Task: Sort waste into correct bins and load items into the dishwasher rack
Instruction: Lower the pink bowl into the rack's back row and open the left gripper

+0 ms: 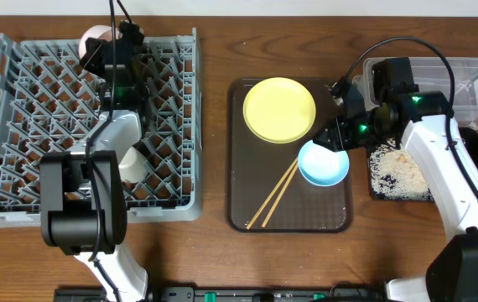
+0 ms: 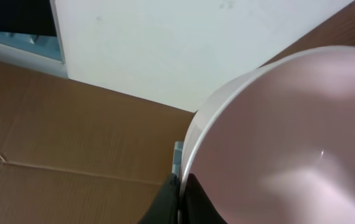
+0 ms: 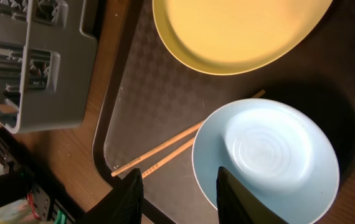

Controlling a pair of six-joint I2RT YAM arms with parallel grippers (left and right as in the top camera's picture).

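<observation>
Yellow plate (image 1: 279, 110), light blue bowl (image 1: 323, 164), white bowl (image 1: 96, 39), grey lattice rack (image 1: 29, 109), dark brown diamond-patterned tray (image 3: 159, 99)

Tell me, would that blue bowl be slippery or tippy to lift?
Likely slippery: the bowl looks smooth and glossy. Shallow and wide, it probably won't tip when pushed. Pinched at one rim spot, it might swing, nudging the chopsticks beside it.

Yellow plate (image 1: 279, 110), light blue bowl (image 1: 324, 164) and chopsticks (image 1: 274, 195) all sitting on the brown tray (image 1: 241, 193), dishwasher rack (image 1: 21, 101) off to its left, clear tub (image 1: 465, 80) and black tray (image 1: 374, 191) to its right.
</observation>
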